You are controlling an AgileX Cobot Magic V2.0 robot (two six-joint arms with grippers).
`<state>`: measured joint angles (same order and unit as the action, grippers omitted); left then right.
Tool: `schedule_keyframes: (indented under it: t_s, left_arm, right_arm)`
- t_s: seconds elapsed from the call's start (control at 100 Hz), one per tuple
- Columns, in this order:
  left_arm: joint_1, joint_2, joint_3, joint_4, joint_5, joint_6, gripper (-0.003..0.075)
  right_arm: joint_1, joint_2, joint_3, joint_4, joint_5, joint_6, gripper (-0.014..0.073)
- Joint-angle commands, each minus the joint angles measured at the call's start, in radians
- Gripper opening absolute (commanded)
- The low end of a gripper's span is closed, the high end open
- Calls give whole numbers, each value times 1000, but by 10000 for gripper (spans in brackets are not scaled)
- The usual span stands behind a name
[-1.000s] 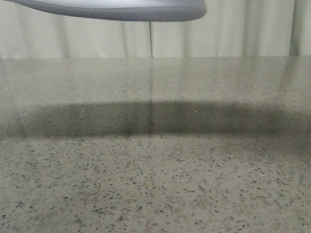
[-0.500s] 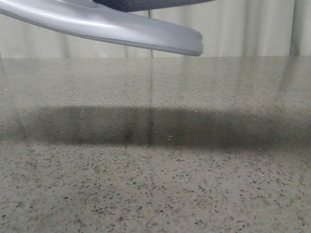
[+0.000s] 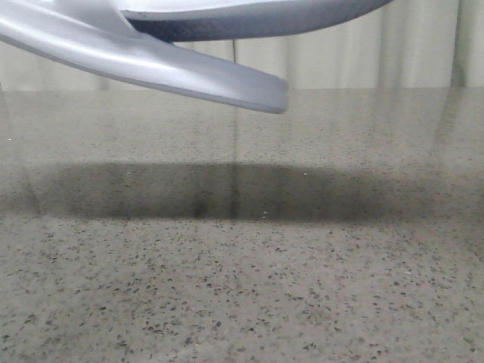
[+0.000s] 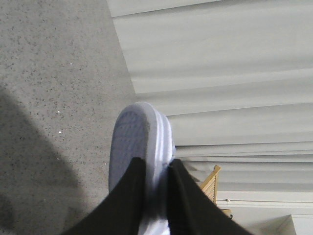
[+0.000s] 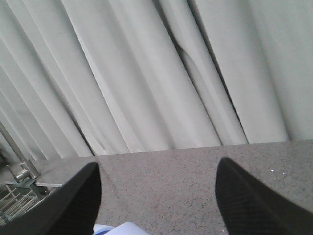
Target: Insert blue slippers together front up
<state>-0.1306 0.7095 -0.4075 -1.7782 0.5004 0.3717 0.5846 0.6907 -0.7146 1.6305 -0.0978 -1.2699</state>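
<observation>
The left claw [image 4: 155, 196] is gripping the blue slippers [image 4: 139, 142], its two dark fingers [image 4: 124, 200] pinching the pale soles between them. The slippers are sticking out beyond the fingertips, hanging clear above the desk [image 3: 242, 287], which is a speckled grey stone surface carrying their wide dark shadow [image 3: 227, 189]. In the front view, two pale soles are crossing overhead, one above the other. The right claw [image 5: 159, 188] is standing wide apart, holding nothing; a pale edge is showing just below it. Pleated pale curtains [image 5: 146, 73] are hanging behind the desk.
</observation>
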Motion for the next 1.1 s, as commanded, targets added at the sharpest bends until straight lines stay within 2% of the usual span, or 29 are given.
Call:
schedule_keyframes:
  t_s: [0.0,0.38,0.72,1.09]
  left_arm:
    - [-6,32,-34,-83,37,8,16]
    - [-6,214,-34,-83,138,100,16]
    - [-6,339,-134,-83,164,208,16]
    - [-6,387,-135,-58,164,267,16]
  right_arm:
    - [1,-6,-35,-25,3,-22,435]
    - [1,-6,-35,-25,3,-22,435]
    - [1,-6,-35,-25,10,-22,435]
    - [1,-6,-35,-25,12,-22,435]
